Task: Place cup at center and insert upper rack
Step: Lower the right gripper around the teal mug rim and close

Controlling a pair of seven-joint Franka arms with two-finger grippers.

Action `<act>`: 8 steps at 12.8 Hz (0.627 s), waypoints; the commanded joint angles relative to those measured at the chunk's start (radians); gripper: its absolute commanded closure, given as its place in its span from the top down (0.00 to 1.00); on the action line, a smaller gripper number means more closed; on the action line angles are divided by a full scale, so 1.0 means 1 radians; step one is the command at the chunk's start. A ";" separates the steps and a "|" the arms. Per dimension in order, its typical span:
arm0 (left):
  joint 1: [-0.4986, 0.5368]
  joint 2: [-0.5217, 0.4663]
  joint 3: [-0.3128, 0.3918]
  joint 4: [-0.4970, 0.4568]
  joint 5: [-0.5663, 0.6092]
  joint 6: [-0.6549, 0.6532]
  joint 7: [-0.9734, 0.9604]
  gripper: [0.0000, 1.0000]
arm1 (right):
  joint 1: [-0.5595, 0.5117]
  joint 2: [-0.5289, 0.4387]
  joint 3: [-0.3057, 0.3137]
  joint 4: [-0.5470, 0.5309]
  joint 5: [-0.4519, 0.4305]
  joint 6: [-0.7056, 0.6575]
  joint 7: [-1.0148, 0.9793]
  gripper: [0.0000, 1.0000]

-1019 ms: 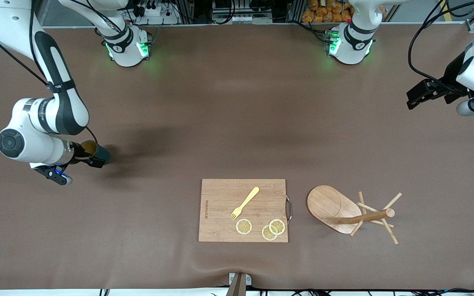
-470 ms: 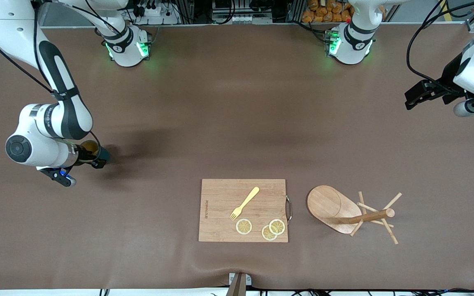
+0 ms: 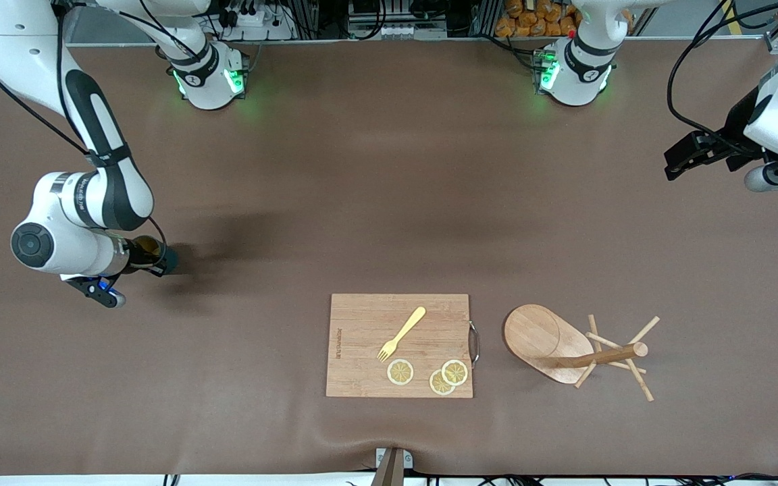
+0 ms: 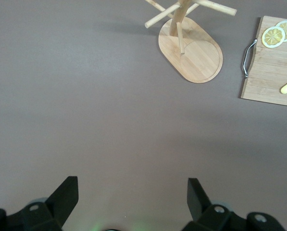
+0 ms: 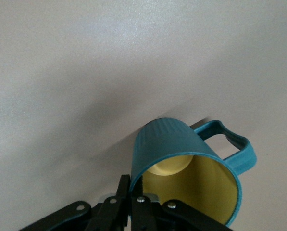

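The cup (image 3: 159,255), dark teal with a yellow inside, is at the right arm's end of the table. My right gripper (image 3: 148,260) is shut on its rim, one finger inside and one outside. In the right wrist view the cup (image 5: 174,142) shows its ribbed wall and handle, pinched by the right gripper (image 5: 136,186). The upper rack (image 3: 550,344), a light wooden mug tree, stands upright on its base toward the left arm's end, and its oval base (image 4: 191,50) shows in the left wrist view. My left gripper (image 3: 681,159) hangs open over bare table, with nothing in it (image 4: 132,188).
A wooden cutting board (image 3: 369,324) with a metal handle lies beside the rack's base, near the front camera. On it are a yellow fork (image 3: 402,333) and three lemon slices (image 3: 400,372). The board's end (image 4: 270,77) shows in the left wrist view.
My right gripper has shut on the cup's rim and the right arm has shifted a little. The left arm has hardly moved; the rack and board have not moved.
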 commanded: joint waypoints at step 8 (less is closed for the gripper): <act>0.004 -0.017 -0.005 -0.004 -0.004 -0.005 0.000 1.00 | 0.209 -0.151 0.020 0.098 0.096 -0.186 0.295 0.00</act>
